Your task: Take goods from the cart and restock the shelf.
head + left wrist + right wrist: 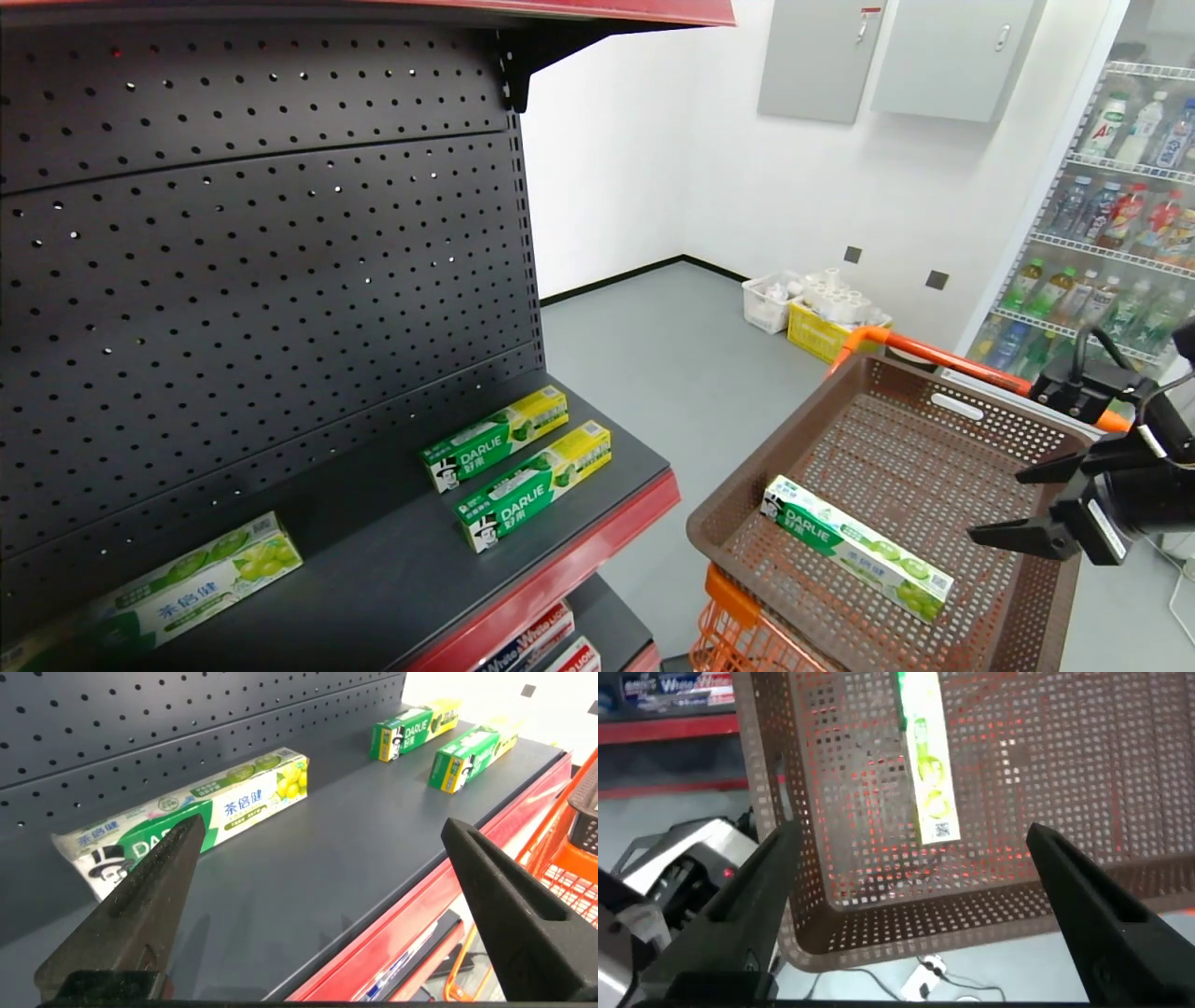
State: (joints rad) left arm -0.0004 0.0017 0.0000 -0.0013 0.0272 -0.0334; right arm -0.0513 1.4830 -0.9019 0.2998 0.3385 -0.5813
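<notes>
While the right gripper is hovering spread at the cart's three o'clock, the left wrist view is catching the left gripper gaping over the shelf.

the scene is lit brightly and evenly. a soft sheen is seen on the dark shelf board, short faint shadows are cast beside the toothpaste boxes, and the pegboard lines are bowed by the lens.
</notes>
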